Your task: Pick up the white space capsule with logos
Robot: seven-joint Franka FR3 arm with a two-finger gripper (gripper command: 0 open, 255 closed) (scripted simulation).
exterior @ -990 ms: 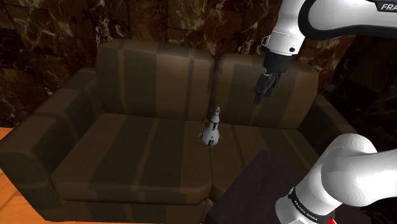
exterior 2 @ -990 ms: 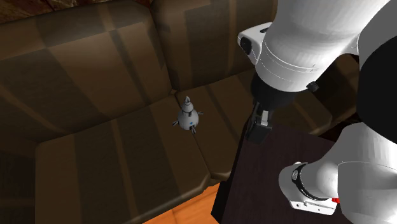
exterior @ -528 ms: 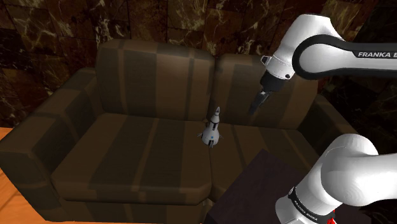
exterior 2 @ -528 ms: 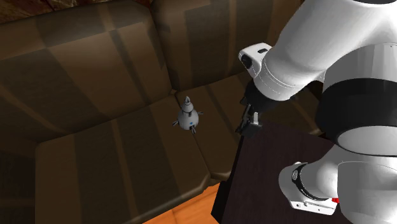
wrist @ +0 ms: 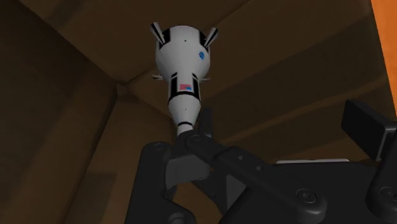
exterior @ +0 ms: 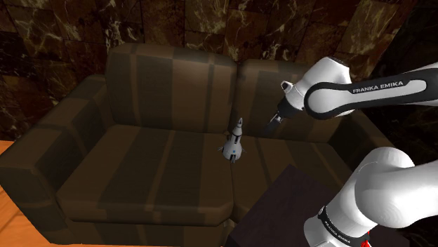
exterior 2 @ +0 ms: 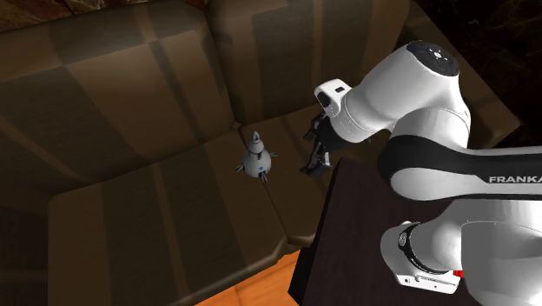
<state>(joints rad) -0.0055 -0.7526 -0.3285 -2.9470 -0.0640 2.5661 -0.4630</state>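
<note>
A dim rendered scene in deep browns. Soft, even light falls from above on the dark sofa (exterior: 140,175), whose cushions show faint paler stripes and gentle shading in the creases. The white arm (exterior: 379,186) is the brightest thing, fading smoothly from lit tops to grey undersides. The small white capsule (exterior: 236,140) stands out crisply against the cushions, and in the wrist view it is evenly lit. Pale veins glint on the dark marbled wall (exterior: 56,28). A strip of orange floor (exterior: 10,224) glows warmly. Edges are sharp from corner to corner.
</note>
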